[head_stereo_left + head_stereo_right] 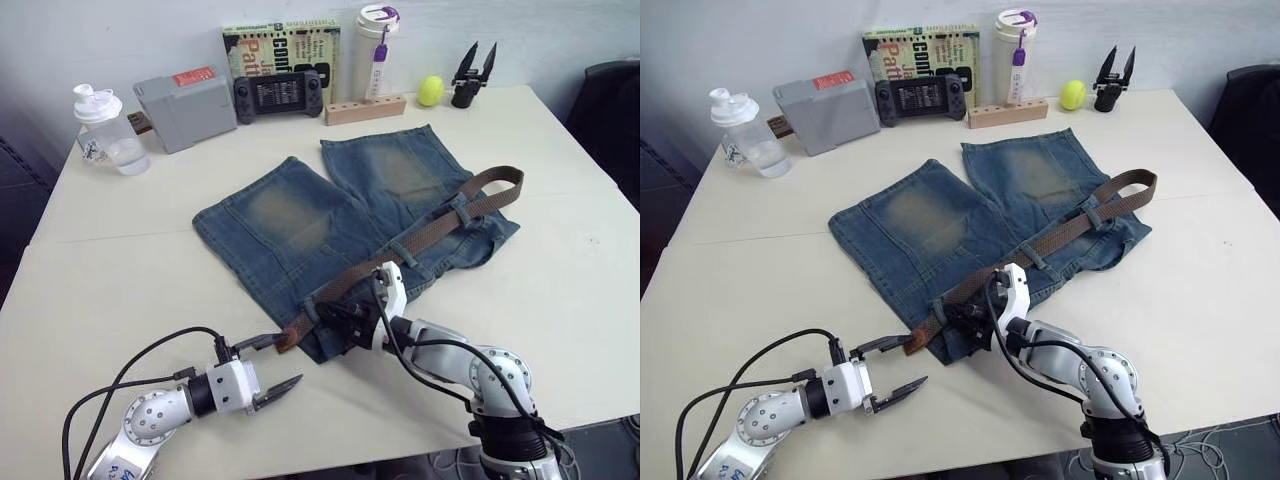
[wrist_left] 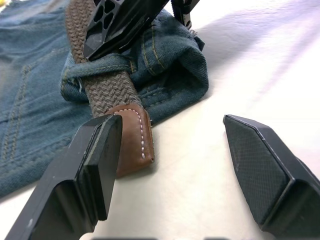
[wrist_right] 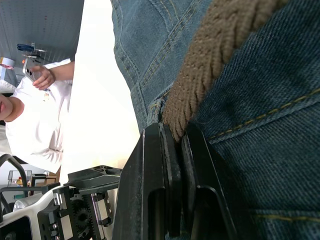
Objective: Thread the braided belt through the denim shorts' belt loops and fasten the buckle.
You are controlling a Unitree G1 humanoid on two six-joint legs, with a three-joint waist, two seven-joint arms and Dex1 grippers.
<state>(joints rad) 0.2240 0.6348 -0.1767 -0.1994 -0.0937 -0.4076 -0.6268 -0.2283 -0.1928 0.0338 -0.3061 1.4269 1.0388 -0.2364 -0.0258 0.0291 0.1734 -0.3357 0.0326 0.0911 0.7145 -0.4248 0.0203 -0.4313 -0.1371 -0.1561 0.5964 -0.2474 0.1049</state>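
**Right fingers pinch the belt at the waistband, left fingers spread at its leather tip**

The denim shorts [image 1: 330, 225] lie flat on the desk [image 1: 130, 270], legs pointing toward the far edge and waistband toward the robot. The braided belt [image 1: 440, 228] runs along that waistband, passing under the belt loops [image 1: 458, 210] that show along it — at the far end it doubles back in a loose curve beyond the shorts' edge. No buckle can be made out.

The right gripper [image 1: 335, 312] has its fingers [image 3: 165, 165] closed on the belt, pressed together with the brown weave coming out from between their tips, just where the strap crosses the denim near the corner of the waistband. In the right wrist view the belt rises straight away from the fingertips over blue cloth with yellow stitching.

The left gripper [image 1: 272, 368] lies low over the desk with its fingers [image 2: 95, 160] wide apart and nothing between them. The belt's brown leather end tab [image 2: 131, 137], edged with white stitches, lies flat on the desk, partly hidden behind the tip of one finger; the other finger stands well apart from it over bare desk. Just past the tab the strap passes under a denim loop, and the right gripper's black fingers sit on the strap right beyond that.

Along the far edge of the desk stand a shaker bottle [image 1: 105, 130], a grey box [image 1: 185, 105], a handheld game console [image 1: 278, 95], a book [image 1: 280, 50], a white tumbler [image 1: 376, 50], a wooden block [image 1: 365, 108], a yellow-green ball [image 1: 430, 91] and a spare black gripper [image 1: 472, 75]. A person in a white shirt [image 3: 35, 115] shows at the edge of the right wrist view.
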